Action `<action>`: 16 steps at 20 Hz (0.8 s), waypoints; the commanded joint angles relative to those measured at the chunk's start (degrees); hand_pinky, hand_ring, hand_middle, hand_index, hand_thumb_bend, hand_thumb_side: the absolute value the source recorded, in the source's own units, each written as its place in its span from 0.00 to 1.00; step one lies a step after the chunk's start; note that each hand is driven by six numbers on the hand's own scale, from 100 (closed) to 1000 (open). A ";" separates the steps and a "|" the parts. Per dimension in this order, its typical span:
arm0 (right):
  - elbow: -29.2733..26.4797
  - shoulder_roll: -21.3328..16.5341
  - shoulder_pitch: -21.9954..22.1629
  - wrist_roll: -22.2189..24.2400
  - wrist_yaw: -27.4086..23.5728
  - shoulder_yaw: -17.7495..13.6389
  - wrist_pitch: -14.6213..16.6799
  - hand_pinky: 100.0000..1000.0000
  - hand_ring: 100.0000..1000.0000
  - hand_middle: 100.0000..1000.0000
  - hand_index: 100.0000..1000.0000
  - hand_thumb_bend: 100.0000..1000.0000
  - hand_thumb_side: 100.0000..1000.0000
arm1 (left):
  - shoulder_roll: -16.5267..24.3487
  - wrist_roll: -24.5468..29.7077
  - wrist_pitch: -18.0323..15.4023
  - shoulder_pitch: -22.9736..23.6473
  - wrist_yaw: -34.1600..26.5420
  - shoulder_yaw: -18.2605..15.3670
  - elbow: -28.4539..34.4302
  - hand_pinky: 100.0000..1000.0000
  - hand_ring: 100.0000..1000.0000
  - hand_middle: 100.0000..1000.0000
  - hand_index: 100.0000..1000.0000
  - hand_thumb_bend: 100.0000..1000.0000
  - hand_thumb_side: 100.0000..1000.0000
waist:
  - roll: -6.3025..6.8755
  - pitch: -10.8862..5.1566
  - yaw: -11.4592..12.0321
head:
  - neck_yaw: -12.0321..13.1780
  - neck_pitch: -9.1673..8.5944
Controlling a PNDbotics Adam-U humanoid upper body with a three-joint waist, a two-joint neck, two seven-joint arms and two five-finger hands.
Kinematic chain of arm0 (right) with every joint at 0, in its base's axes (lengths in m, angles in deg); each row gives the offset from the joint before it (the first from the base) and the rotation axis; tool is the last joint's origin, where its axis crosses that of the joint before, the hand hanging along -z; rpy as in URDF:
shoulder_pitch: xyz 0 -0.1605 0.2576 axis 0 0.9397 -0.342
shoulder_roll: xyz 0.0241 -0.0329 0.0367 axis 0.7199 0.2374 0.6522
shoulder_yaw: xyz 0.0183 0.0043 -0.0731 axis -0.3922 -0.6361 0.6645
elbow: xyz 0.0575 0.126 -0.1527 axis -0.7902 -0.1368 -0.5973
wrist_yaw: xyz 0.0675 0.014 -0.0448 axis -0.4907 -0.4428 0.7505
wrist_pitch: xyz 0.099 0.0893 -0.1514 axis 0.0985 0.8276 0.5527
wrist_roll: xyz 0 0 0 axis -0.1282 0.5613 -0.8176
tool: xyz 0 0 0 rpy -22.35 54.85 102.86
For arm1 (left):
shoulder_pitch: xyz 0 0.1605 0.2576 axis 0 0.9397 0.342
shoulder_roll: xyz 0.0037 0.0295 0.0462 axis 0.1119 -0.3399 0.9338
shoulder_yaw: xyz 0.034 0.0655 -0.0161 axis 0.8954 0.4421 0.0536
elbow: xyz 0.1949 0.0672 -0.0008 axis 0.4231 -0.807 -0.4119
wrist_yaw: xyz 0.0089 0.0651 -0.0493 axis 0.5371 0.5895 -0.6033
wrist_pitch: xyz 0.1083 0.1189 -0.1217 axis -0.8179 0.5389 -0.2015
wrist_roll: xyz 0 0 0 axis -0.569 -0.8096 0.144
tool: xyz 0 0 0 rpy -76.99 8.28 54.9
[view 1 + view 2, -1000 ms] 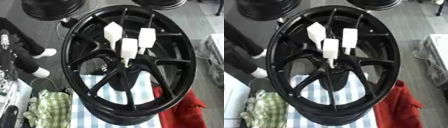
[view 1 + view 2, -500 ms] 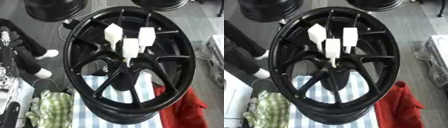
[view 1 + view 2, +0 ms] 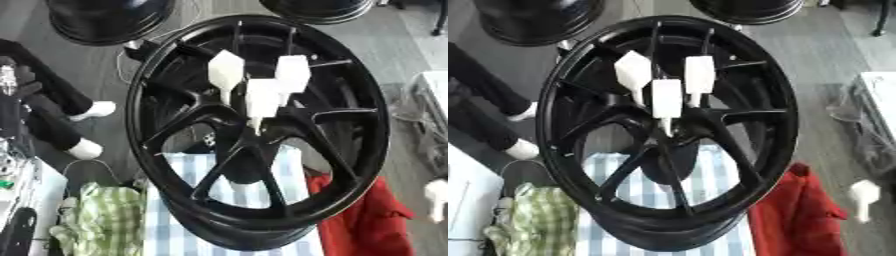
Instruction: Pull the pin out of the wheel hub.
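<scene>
Sticking out of the middle of the large black spoked metal wheel hub (image 3: 229,167), three white flat-headed plastic pins (image 3: 262,97) are rising lengthwise toward the head camera, while the left hand is showing only at the left edge, so its fingers cannot be judged.

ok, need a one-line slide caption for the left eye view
Black wheel hub standing on a blue-striped cloth, three white-handled pins seated at its centre; green checked cloth left, red cloth right.
</scene>
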 commanded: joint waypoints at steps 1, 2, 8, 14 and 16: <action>-1.34 -1.33 -1.04 -1.37 -2.45 -0.68 1.07 0.90 0.85 0.85 0.84 0.20 0.25 | 1.23 0.21 -0.07 -0.62 0.20 -0.23 1.01 0.71 0.71 0.64 0.70 0.11 0.77 | -0.23 -0.99 0.05 | -0.29 -0.34; -1.75 -1.40 -1.31 -2.31 -4.02 -0.41 1.57 0.90 0.85 0.85 0.83 0.14 0.29 | 1.20 0.22 -0.07 -0.63 0.21 -0.22 1.02 0.71 0.71 0.64 0.70 0.11 0.77 | -0.25 -1.02 0.08 | -0.33 -0.29; -4.09 -1.21 -7.88 -11.66 -24.59 4.84 9.94 0.94 0.84 0.84 0.82 0.00 0.46 | 0.82 0.56 -0.15 -0.82 0.18 0.27 1.20 0.71 0.71 0.64 0.70 0.11 0.76 | -0.21 -1.39 1.02 | -1.00 -0.03; -0.78 1.60 -15.59 -12.67 -35.14 9.95 16.59 0.92 0.79 0.79 0.78 0.07 0.35 | 0.46 0.92 -0.21 -1.06 0.16 0.69 1.47 0.71 0.71 0.64 0.70 0.11 0.76 | -0.16 -1.60 2.02 | -1.46 -0.02; 0.81 2.77 -17.26 -12.51 -36.46 10.92 17.80 0.92 0.78 0.78 0.77 0.09 0.34 | 0.35 1.02 -0.24 -1.14 0.14 0.80 1.57 0.71 0.71 0.64 0.70 0.11 0.76 | -0.21 -1.61 2.27 | -1.59 0.02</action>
